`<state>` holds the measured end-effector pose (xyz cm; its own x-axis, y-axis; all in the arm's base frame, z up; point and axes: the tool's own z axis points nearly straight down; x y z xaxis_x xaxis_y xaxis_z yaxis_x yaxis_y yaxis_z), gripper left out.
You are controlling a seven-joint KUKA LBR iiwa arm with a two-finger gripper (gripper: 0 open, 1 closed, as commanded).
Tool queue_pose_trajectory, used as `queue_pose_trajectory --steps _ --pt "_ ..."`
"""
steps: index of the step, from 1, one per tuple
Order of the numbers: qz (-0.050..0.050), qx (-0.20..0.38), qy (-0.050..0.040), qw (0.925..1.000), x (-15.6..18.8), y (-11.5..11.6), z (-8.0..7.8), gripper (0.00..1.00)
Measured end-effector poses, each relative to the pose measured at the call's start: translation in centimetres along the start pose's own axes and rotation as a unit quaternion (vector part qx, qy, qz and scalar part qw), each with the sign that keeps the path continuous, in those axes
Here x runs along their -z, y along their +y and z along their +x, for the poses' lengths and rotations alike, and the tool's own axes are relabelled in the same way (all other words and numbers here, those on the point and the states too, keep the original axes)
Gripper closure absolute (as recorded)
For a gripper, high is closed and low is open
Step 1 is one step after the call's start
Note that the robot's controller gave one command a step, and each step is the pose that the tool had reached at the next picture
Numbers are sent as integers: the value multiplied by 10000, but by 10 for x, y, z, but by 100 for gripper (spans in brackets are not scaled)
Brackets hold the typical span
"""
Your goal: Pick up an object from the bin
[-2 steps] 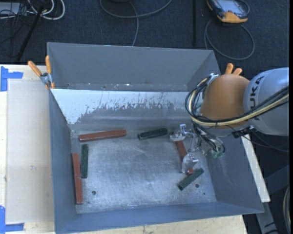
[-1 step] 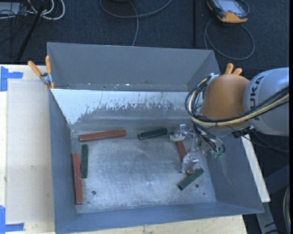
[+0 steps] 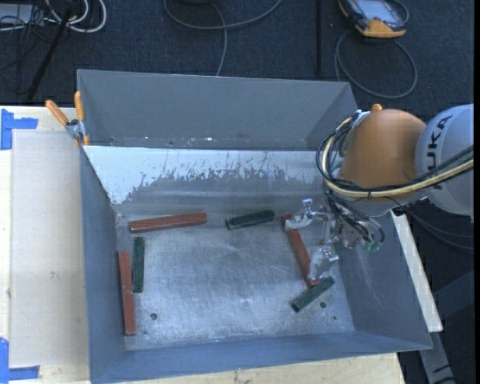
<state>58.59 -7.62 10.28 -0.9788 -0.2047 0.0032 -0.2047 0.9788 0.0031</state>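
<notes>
My gripper (image 3: 316,235) hangs low at the right side of the bin, open, with one silvery fingertip (image 3: 304,213) toward the back and the other toward the front. A red-brown stick (image 3: 298,251) lies slanted on the floor just left of and under the fingers; nothing sits between them. A dark green stick (image 3: 313,293) lies tilted just in front of the gripper, by the red-brown stick's near end. Another dark green stick (image 3: 250,219) lies to the left of the gripper, near the back wall.
A long red-brown stick (image 3: 168,222) lies at the back left. Along the left wall a red-brown stick (image 3: 127,293) and a short dark green stick (image 3: 138,264) lie side by side. The arm's orange cover and cables overhang the right wall.
</notes>
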Motion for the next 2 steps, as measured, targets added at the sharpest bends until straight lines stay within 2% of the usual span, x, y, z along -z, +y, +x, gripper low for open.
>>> queue_pose_trajectory --steps 1,2 --pt "33 270 -67 9996 -7 -45 1 0" --pt "22 1014 -8 9948 -26 -55 35 0"
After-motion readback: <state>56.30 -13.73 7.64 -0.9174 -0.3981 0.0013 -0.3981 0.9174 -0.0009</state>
